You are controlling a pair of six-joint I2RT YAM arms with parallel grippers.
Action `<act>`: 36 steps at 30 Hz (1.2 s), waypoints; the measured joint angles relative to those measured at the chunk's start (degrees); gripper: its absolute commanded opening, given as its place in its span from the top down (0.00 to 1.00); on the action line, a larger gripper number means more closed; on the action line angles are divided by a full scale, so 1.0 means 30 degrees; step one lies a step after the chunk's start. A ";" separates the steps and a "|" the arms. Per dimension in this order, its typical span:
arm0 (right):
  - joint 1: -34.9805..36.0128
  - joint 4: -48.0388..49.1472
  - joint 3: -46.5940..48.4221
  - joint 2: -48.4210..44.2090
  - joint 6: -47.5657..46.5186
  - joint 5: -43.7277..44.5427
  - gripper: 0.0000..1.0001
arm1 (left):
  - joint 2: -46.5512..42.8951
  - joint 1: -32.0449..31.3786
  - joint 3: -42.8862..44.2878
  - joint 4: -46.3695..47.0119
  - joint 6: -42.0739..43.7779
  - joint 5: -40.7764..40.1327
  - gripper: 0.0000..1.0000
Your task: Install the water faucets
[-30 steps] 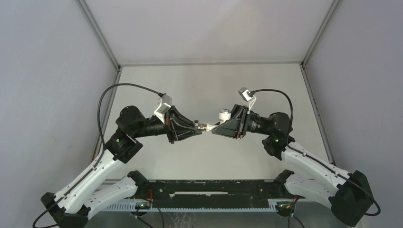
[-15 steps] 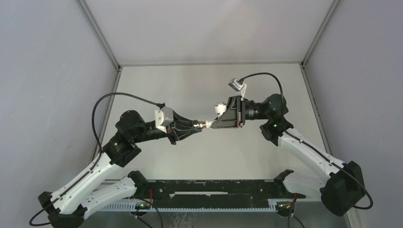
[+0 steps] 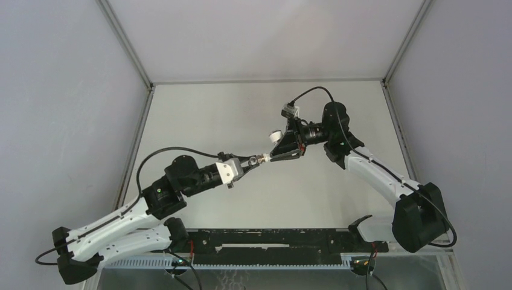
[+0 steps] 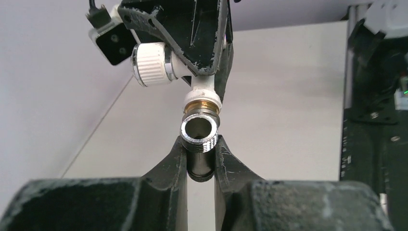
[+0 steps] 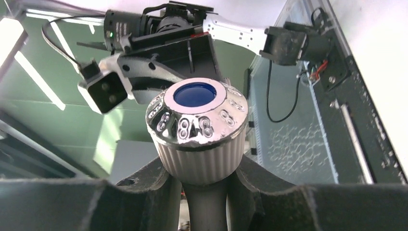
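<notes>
Fitting (image 4: 199, 139) is clamped in my left gripper (image 4: 199, 161), long axis running about forward, and the tap (image 4: 202, 87), clamped in my right gripper (image 5: 202, 179), meets it brass-end-first just beyond, nearly in line.

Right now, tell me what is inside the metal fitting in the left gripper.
The metal fitting shows an open, dark bore with nothing visible near its mouth. Further in is too dark to see, and the left gripper covers its lower sides.

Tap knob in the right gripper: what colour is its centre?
Blue centre, chrome rim; clearest in right wrist view.
</notes>
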 measured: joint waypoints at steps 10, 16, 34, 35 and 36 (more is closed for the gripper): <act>-0.0911 -0.4313 0.0044 0.1865 0.1158 -0.0576 1.00 | 0.1195 -0.3016 -0.1042 0.0211 0.6025 -0.6142 1.00; -0.1246 -0.7286 0.1064 0.3053 0.0255 0.0015 1.00 | 0.2295 -0.3818 -0.2419 0.2266 0.9522 -0.9479 1.00; -0.1829 -0.8466 0.1566 0.4903 0.1290 0.3096 1.00 | 0.6688 -0.5552 -0.5515 1.1060 1.8746 -1.5191 1.00; -0.1829 -0.8444 0.1566 0.4903 0.1290 0.3111 1.00 | 0.6710 -0.5552 -0.5530 1.1132 1.8841 -1.5205 1.00; -0.1829 -0.8444 0.1566 0.4903 0.1282 0.3126 1.00 | 0.6717 -0.5566 -0.5588 1.1220 1.8899 -1.5205 1.00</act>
